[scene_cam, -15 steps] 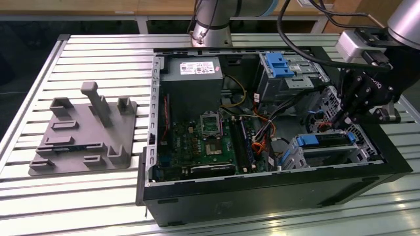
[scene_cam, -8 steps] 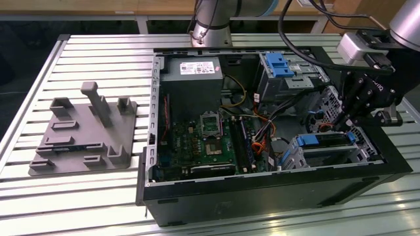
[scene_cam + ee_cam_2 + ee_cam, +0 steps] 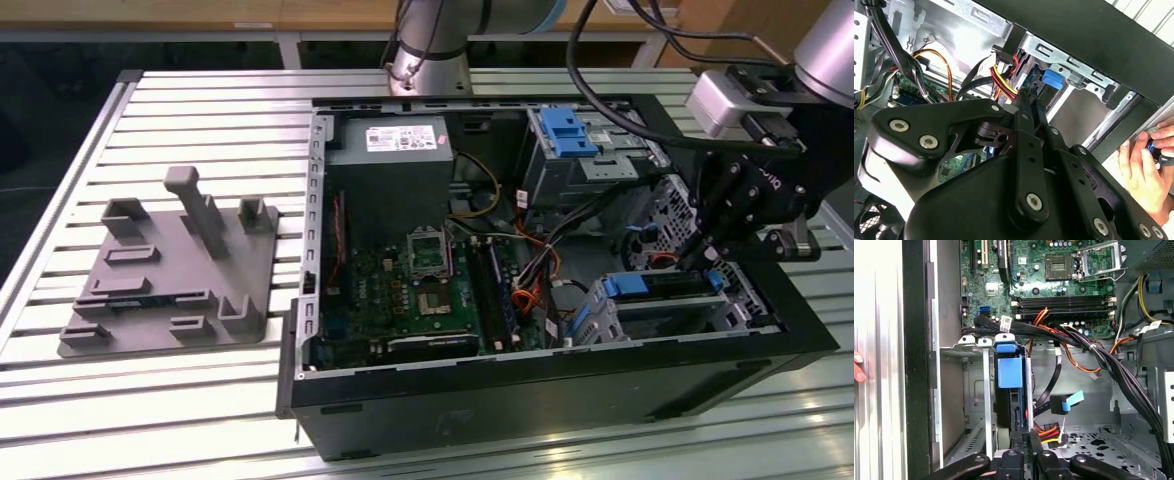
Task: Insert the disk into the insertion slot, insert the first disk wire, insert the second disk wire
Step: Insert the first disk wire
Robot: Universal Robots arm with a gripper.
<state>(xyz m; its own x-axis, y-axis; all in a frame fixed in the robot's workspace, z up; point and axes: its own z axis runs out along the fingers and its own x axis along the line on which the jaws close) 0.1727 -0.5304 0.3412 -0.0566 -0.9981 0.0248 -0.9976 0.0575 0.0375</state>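
Exterior view, lower right: the disk (image 3: 657, 286) lies seated in the insertion slot (image 3: 597, 322), long axis running across the frame. The gripper (image 3: 697, 262), jaws closed together, hangs over the disk's frame-right end, beside the red-yellow wires (image 3: 1046, 430).

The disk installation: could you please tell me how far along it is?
Done: the disk sits in its metal cage. In hand: the pincer is at the disk's end, beside the red-and-yellow wire. Left: the black plug with a blue tab hangs apart from the disk.
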